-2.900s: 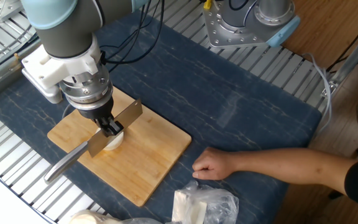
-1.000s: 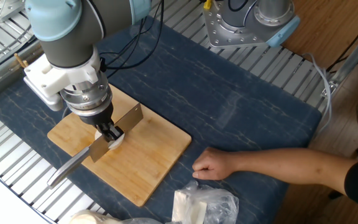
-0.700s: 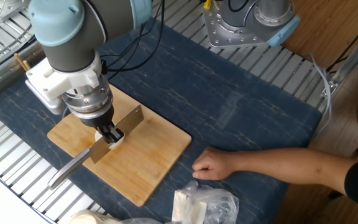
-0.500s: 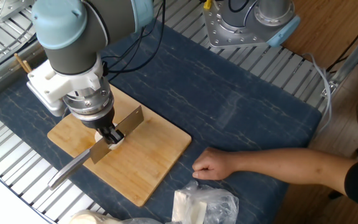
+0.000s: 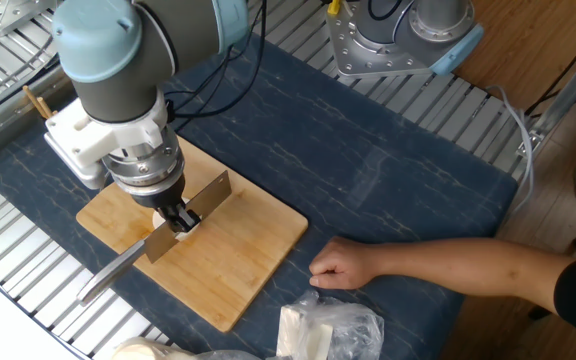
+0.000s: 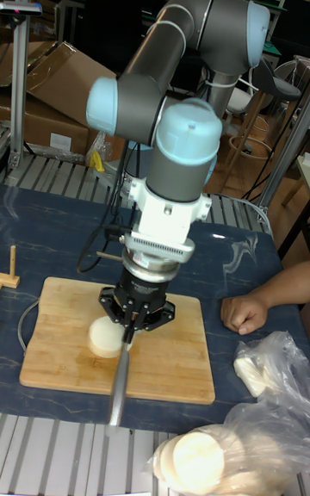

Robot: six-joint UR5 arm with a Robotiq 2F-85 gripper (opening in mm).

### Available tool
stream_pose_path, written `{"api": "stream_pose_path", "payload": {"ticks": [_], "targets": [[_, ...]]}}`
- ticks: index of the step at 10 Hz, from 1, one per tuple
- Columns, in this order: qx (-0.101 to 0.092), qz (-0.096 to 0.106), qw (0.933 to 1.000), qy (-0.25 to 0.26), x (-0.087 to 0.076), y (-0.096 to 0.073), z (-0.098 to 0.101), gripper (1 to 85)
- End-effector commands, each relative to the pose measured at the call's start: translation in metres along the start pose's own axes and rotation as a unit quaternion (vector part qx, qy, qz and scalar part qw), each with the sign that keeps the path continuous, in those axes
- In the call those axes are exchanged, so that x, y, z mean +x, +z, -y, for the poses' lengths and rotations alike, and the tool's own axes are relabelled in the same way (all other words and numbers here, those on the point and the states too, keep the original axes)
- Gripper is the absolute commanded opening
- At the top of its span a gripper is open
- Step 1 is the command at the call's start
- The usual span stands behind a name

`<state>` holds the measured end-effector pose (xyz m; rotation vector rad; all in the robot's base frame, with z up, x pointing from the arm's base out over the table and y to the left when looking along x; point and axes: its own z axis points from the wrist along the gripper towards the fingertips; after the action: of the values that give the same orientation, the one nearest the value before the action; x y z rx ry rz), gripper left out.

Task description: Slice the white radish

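Note:
The white radish point(image 6: 104, 337), a thick cream-white disc, lies on the wooden cutting board point(image 6: 176, 368). In the fixed view only slivers of the radish point(image 5: 195, 224) show beside the tool. My gripper point(image 5: 180, 217) is shut on a knife, gripping the spine of its steel blade point(image 5: 211, 190). The grey knife handle point(image 5: 103, 280) points out over the board's point(image 5: 228, 265) near edge. In the tall fixed view my gripper point(image 6: 129, 325) sits at the radish's right edge, with the knife point(image 6: 119, 380) seen edge-on and the blade down at the radish.
A person's fist point(image 5: 341, 265) rests on the blue mat right of the board, the forearm reaching in from the right. A clear plastic bag of white pieces point(image 5: 323, 332) lies at the front edge. My own arm's base point(image 5: 398, 40) stands at the back.
My gripper and the knife have shifted slightly to the right and down over the radish, so less of it shows. The person's hand has stayed put.

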<state>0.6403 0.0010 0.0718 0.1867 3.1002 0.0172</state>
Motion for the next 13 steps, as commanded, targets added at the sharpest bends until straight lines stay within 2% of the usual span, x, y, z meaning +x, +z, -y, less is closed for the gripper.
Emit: {"api": "stream_pose_path", "payload": {"ticks": [1,5,9,13], "targets": [[-0.011,-0.015,0.9998,0.003,0.005,-0.01,-0.004,1.0],[-0.018,-0.018,0.9997,-0.001,0.007,-0.019,-0.004,1.0],[-0.013,-0.026,0.9995,-0.014,0.014,-0.033,0.005,1.0],[-0.005,-0.023,0.9994,-0.023,0.015,-0.034,0.018,1.0]]}}
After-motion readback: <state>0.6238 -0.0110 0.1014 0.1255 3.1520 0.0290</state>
